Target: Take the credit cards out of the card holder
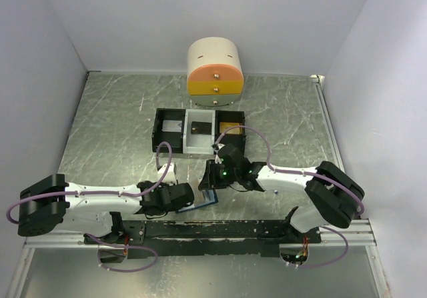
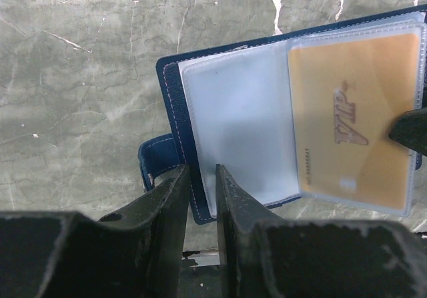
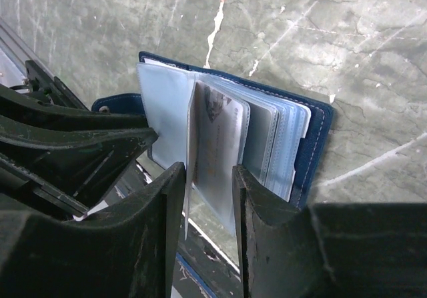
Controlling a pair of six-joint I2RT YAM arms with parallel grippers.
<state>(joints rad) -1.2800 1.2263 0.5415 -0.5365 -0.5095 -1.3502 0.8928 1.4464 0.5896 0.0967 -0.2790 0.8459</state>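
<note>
Open card holder (image 2: 233, 111) at worktop's (image 1: 113, 131) near edge. Left gripper (image 2: 200, 178) pinches its cover. Right gripper (image 3: 208, 178), narrow, straddles a card sleeve (image 3: 217, 151); grip unclear.

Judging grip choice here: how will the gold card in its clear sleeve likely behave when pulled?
The gold card looks flat and straight-edged, so it is probably stiff and light. It sits snug in a glossy clear sleeve, so it may slide smoothly yet resist pinching. The pages fan loosely, so the card holder likely shifts unless the left claw pins it.
</note>
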